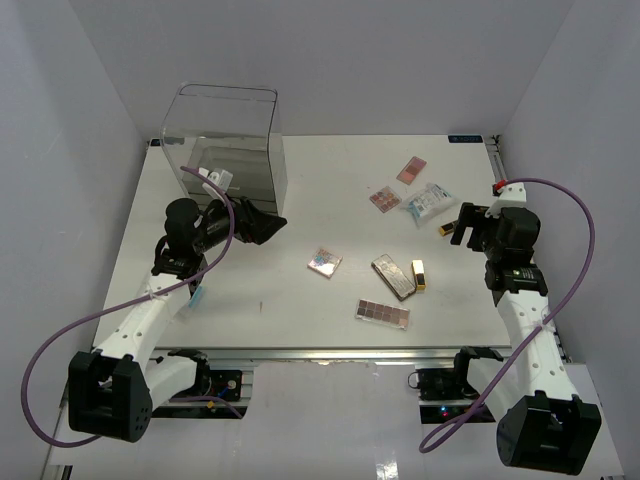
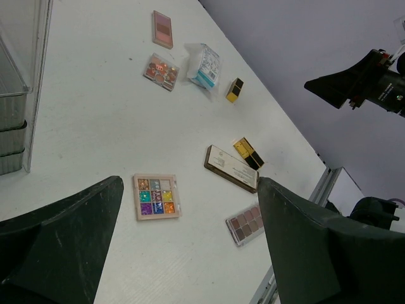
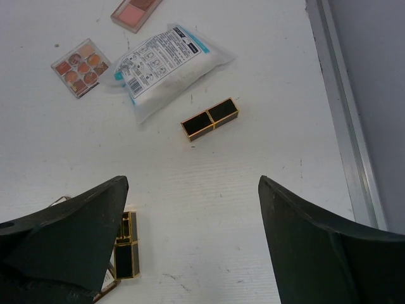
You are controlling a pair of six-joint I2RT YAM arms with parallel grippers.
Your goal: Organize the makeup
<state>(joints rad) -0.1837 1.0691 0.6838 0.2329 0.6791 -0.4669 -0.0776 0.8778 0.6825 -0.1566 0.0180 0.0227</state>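
The makeup lies loose on the white table [image 1: 250, 300]: a pink palette [image 1: 411, 169], an orange palette [image 1: 385, 198], a clear blue-white packet [image 1: 425, 203], a black-gold tube [image 3: 210, 118], a multicolour palette [image 1: 324, 263], a silver case [image 1: 392, 276], a gold tube [image 1: 419, 274] and a brown palette [image 1: 383, 313]. My left gripper [image 1: 262, 225] is open and empty, raised beside the clear box, left of the multicolour palette [image 2: 155, 196]. My right gripper [image 1: 463, 228] is open and empty, above the table just short of the black-gold tube; the packet [image 3: 166, 63] lies beyond it.
A large clear plastic box [image 1: 225, 140] stands at the back left, with nothing inside; its stepped wall shows in the left wrist view [image 2: 12, 95]. A metal rail [image 3: 345, 107] runs along the table's right edge. Grey walls enclose three sides.
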